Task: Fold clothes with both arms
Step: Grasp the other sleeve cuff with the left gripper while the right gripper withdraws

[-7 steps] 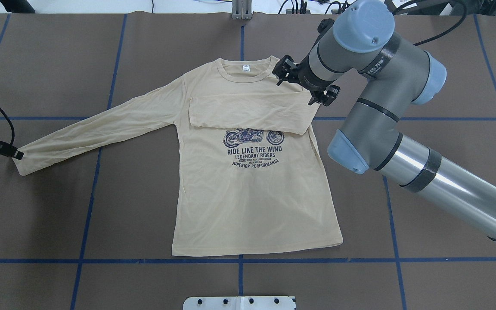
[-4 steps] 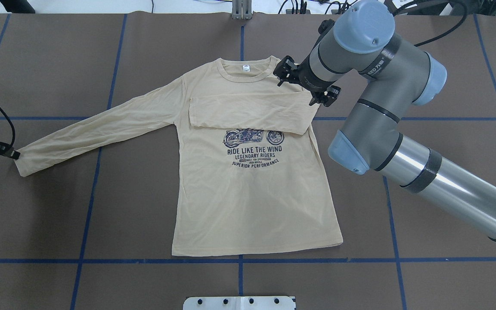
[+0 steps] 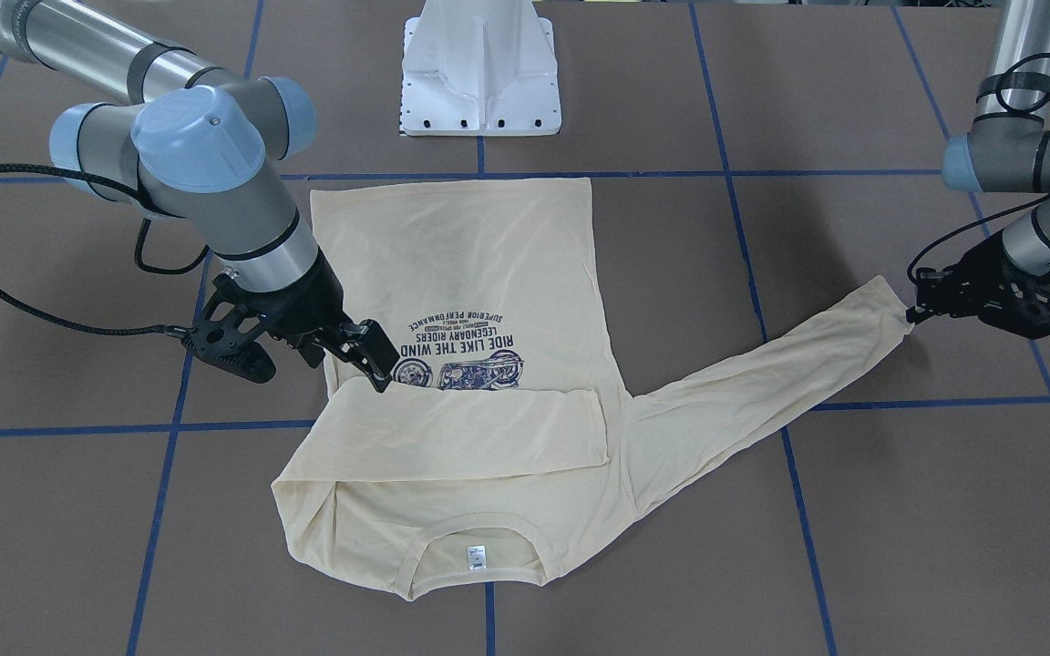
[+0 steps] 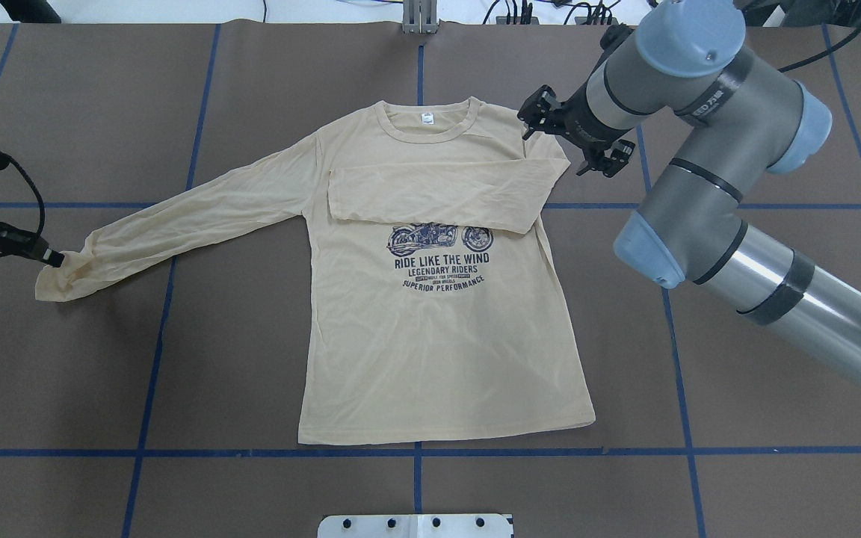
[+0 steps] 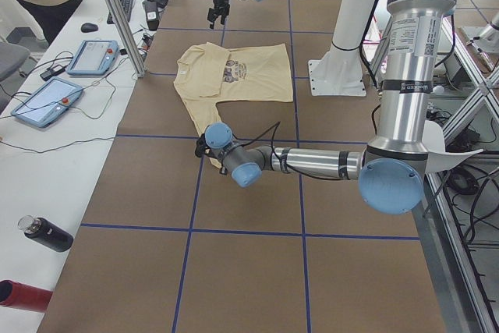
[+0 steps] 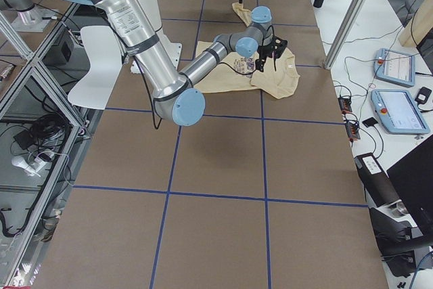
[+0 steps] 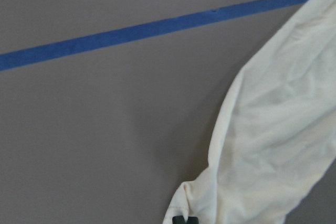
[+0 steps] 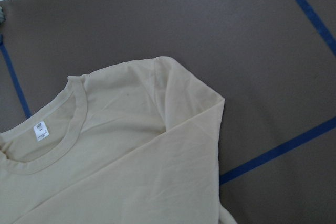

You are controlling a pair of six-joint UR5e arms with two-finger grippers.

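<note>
The cream-yellow shirt (image 4: 430,336) lies flat, print up, on the brown table (image 4: 737,90). One sleeve (image 4: 430,196) is folded across the chest. The other sleeve (image 4: 191,217) stretches out sideways. My left gripper (image 4: 53,258) is shut on that sleeve's cuff, which is bunched and slightly raised; it also shows in the front view (image 3: 913,314). The left wrist view shows the sleeve (image 7: 273,145) hanging from a fingertip (image 7: 179,219). My right gripper (image 3: 377,360) hovers open and empty well above the shirt's side by the folded sleeve. The right wrist view shows the shoulder and collar (image 8: 121,129).
The white pedestal base (image 3: 479,73) stands at the robot's edge of the table. Blue tape lines (image 4: 550,451) cross the brown surface. Tablets (image 5: 47,103) and a black bottle (image 5: 47,233) lie on a side bench beyond the table.
My left gripper has drawn the cuff inward toward the shirt, so the sleeve end now bunches. My right arm has moved away from the shirt's shoulder, outward to the right.
</note>
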